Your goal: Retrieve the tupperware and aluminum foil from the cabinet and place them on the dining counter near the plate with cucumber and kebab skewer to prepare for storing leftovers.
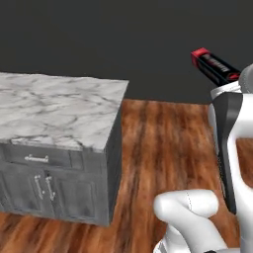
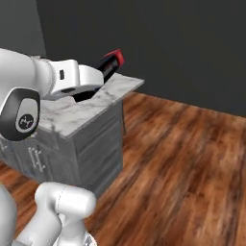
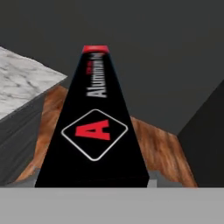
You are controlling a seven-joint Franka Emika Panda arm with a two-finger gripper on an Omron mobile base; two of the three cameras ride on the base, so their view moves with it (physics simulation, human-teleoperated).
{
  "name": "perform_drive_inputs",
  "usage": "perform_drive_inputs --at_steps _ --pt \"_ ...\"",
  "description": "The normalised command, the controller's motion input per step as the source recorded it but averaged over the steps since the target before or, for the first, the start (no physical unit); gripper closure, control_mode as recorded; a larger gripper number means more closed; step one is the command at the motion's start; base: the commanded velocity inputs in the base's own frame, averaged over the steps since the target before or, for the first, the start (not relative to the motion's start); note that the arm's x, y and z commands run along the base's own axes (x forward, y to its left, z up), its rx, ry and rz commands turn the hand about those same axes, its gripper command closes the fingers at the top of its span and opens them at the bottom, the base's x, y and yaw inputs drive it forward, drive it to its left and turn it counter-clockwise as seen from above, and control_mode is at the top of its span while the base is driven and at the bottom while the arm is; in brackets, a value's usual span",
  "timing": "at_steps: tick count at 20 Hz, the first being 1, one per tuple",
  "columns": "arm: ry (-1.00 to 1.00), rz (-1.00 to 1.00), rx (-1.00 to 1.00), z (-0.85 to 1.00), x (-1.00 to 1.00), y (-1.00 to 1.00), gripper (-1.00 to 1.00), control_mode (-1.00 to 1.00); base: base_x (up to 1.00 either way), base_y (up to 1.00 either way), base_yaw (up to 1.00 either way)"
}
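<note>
The aluminum foil (image 3: 94, 131), a long black box with red ends and white lettering, runs straight away from the hand and hides the finger tips. It is carried in the air, tilted up, in the left base view (image 1: 213, 66) and the right base view (image 2: 109, 65). My gripper (image 2: 91, 89) is shut on its near end. The box's far end points out over the floor to the right of the dining counter (image 2: 77, 113), a white grey-veined marble top (image 1: 59, 106) that is bare where visible. The tupperware, cabinet, plate, cucumber and kebab skewer are out of view.
Grey drawers and doors (image 1: 44, 183) sit under the marble top. A brown wood floor (image 2: 182, 158) spreads to the right of the counter. A dark wall (image 1: 123, 39) stands behind.
</note>
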Motion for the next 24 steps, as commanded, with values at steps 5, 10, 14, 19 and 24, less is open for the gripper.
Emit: perform_drive_inputs --at_steps 5,10,14,19,24 --pt "0.00 0.00 0.00 0.00 0.00 0.00 1.00 1.00 1.00 0.00 -0.49" --pt "0.00 0.00 0.00 0.00 0.00 0.00 1.00 1.00 1.00 0.00 -0.40" --pt "0.00 0.00 0.00 0.00 0.00 0.00 1.00 1.00 1.00 0.00 -0.29" --pt "0.00 0.00 0.00 0.00 0.00 0.00 1.00 1.00 1.00 -0.01 -0.01" --pt "0.00 0.00 0.00 0.00 0.00 0.00 1.00 1.00 1.00 -0.18 0.25"
